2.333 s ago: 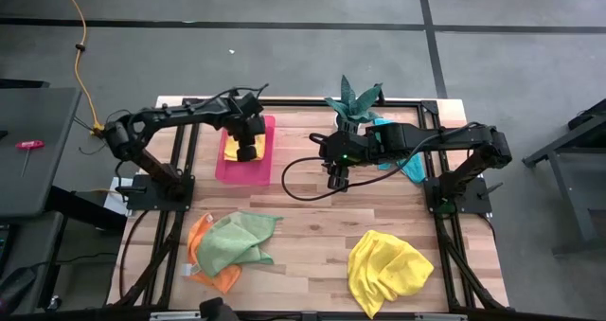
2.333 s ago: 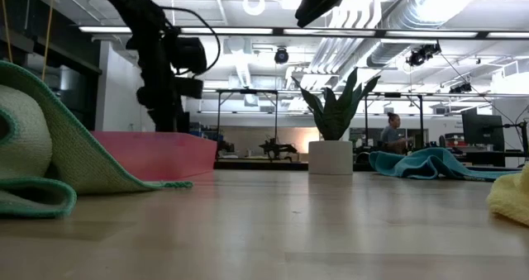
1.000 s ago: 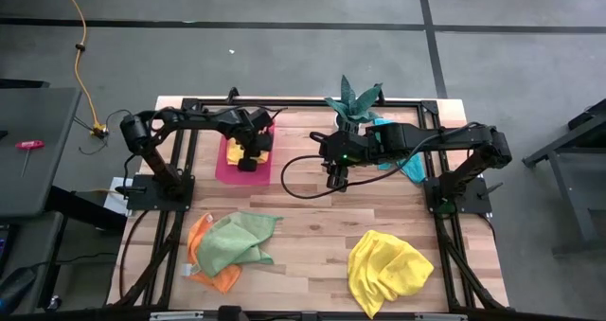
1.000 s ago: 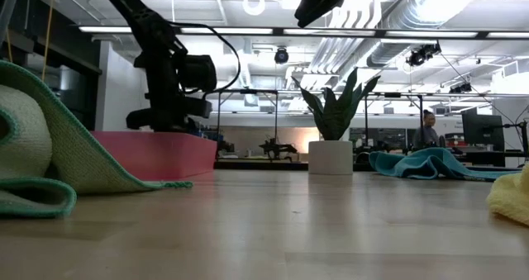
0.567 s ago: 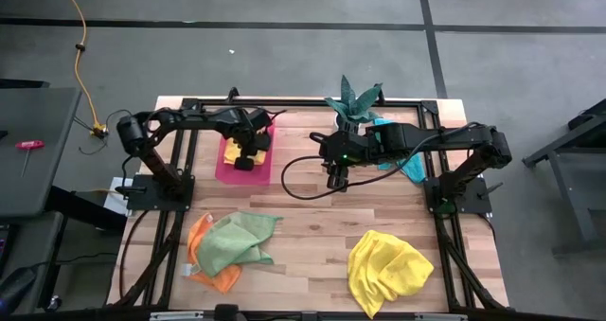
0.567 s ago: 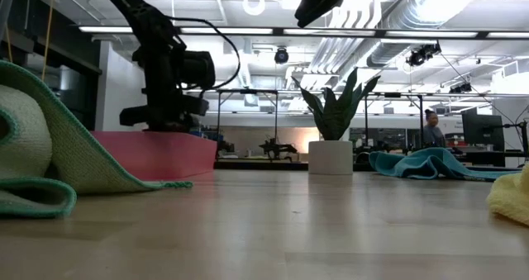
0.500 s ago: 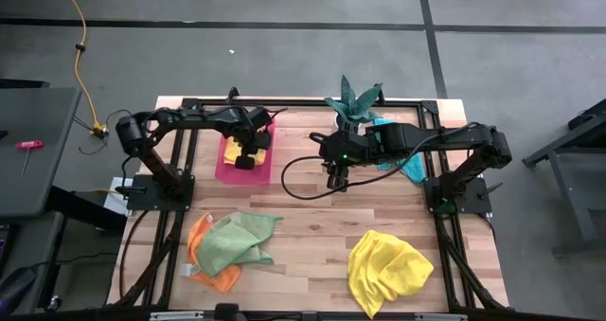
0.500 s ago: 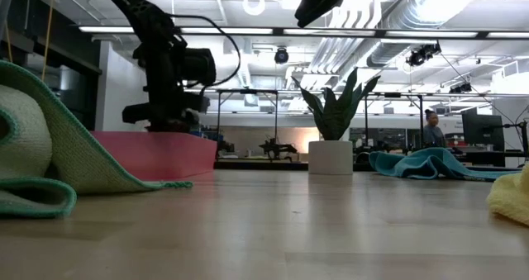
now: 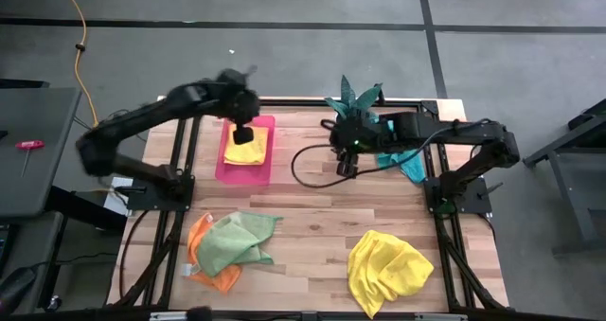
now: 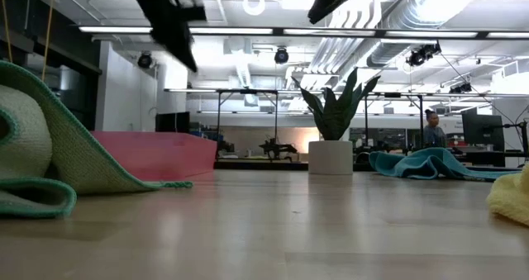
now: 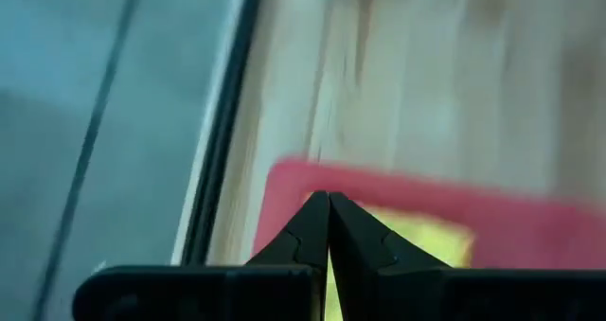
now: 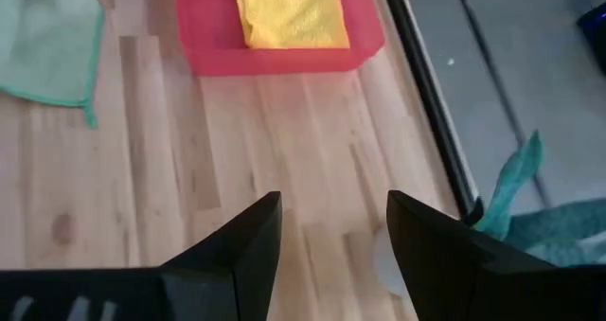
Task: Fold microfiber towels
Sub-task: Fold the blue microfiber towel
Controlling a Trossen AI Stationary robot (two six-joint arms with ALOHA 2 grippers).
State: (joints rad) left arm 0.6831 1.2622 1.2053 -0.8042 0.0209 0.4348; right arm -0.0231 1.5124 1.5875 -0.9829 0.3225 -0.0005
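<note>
At the back left of the wooden table (image 9: pixel 312 217) sits the pink tray (image 9: pixel 245 166), and in it lies a folded yellow towel (image 9: pixel 245 151), flat and neat, filling most of the tray's middle. The left gripper (image 9: pixel 242 133) hangs in the air above the tray's far end, clear of the cloth, and from its own wrist camera its two dark fingers (image 11: pixel 312 236) are pressed tip to tip, clenched on nothing, with the tray's red edge and a patch of yellow showing past them. The right gripper (image 9: pixel 347 168) hovers over bare wood near the middle of the table, just in front of the potted plant (image 9: pixel 352 101); its fingers (image 12: pixel 248 240) stand well apart, released, with only planks between them. Behind that arm, toward the back right corner, a teal towel (image 9: pixel 409 160) lies crumpled beside the plant's white pot (image 10: pixel 330 157). Along the front left, a light green towel (image 9: pixel 232 240) is spread loosely on top of an orange towel (image 9: pixel 201 257), the orange peeking out at the left and lower edges. At the front right, well apart from those, a second yellow towel (image 9: pixel 386 268) sits in a rumpled heap. From table height the green cloth bulks large at the near left, and a person (image 10: pixel 429 129) shows far off in the room beyond the table.
</note>
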